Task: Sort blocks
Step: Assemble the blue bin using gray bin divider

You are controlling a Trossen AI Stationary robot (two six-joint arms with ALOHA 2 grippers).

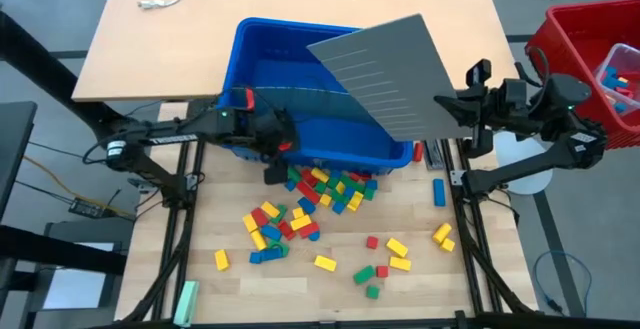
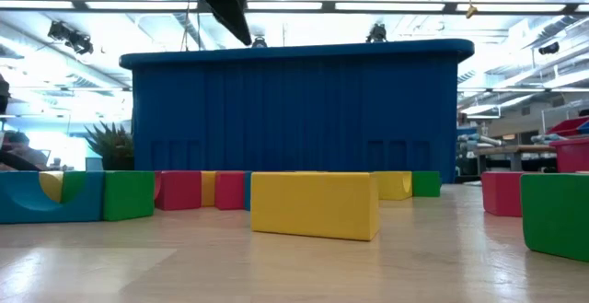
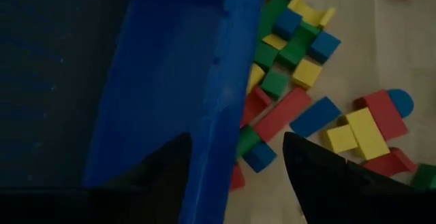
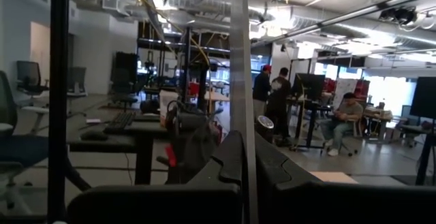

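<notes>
1. The blue bin [image 1: 262,64] sits mid-table, straddling the seam between the far tabletop and the near wooden board [image 1: 240,299].
2. The left gripper [image 1: 277,150] is at the bin's near wall, left of centre. Its fingers [image 3: 161,176] are spread, one on each side of the wall. The left wrist view shows the wall passing between them; whether they press it I cannot tell.
3. The right gripper [image 1: 452,108] is clenched on the right edge of a grey ridged panel [image 1: 385,74], which is held tilted over the bin's right half.
4. In the right wrist view the panel appears edge-on as a thin upright strip [image 4: 243,81] between that arm's fingers.
5. The blocks [image 1: 318,191] lie on the board just near of the bin, thickest against its near wall, with others scattered nearer and to the right.
6. One blue block [image 1: 439,191] lies apart at the right edge.
7. A pale green bar [image 1: 185,301] lies at the near left corner.
8. A red basket [image 1: 585,39] holding more blocks stands off the table to the right.
</notes>
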